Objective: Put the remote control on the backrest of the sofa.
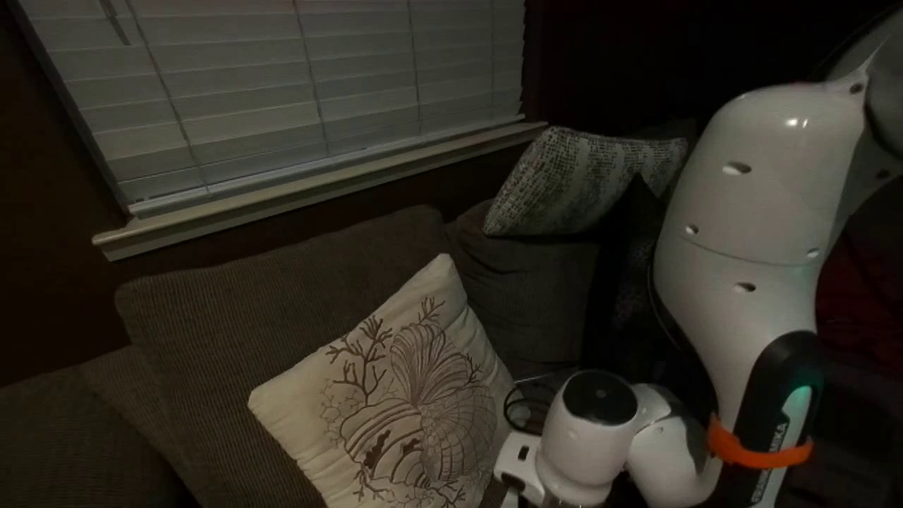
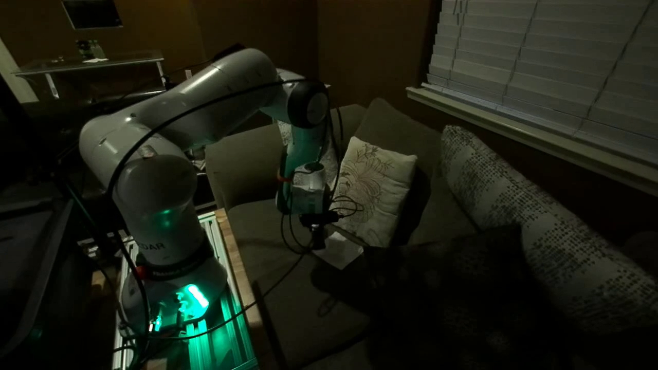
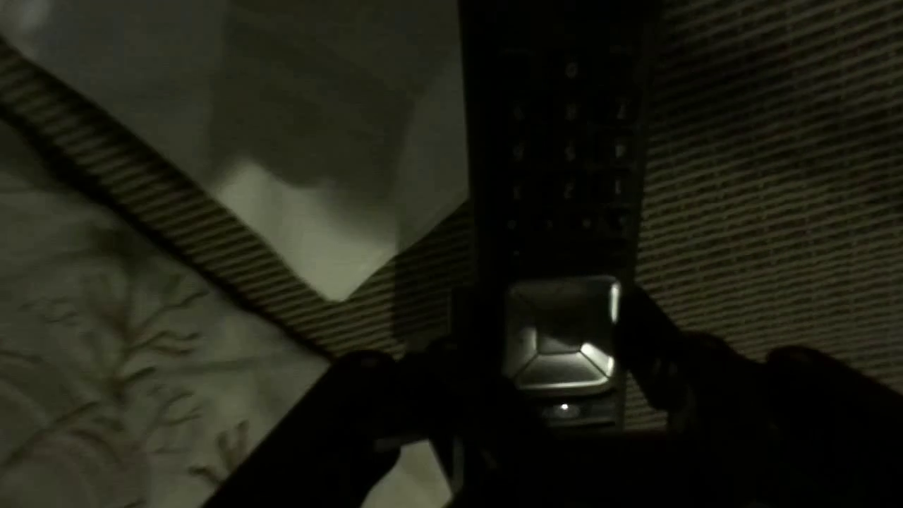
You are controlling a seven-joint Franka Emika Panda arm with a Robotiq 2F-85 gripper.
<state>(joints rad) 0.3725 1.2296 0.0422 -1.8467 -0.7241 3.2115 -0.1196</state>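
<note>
One hand point(image 3: 554, 331) grips the remote control point(image 3: 561, 212); fingers point(image 3: 656, 353) parted.

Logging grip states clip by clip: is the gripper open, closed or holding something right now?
Gripper: partly open, holding the remote control by its sides, as the wrist view shows.

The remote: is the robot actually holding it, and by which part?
Yes, it appears so: the fingers grip the remote by its two long edges, on either side of the silver button.
</note>
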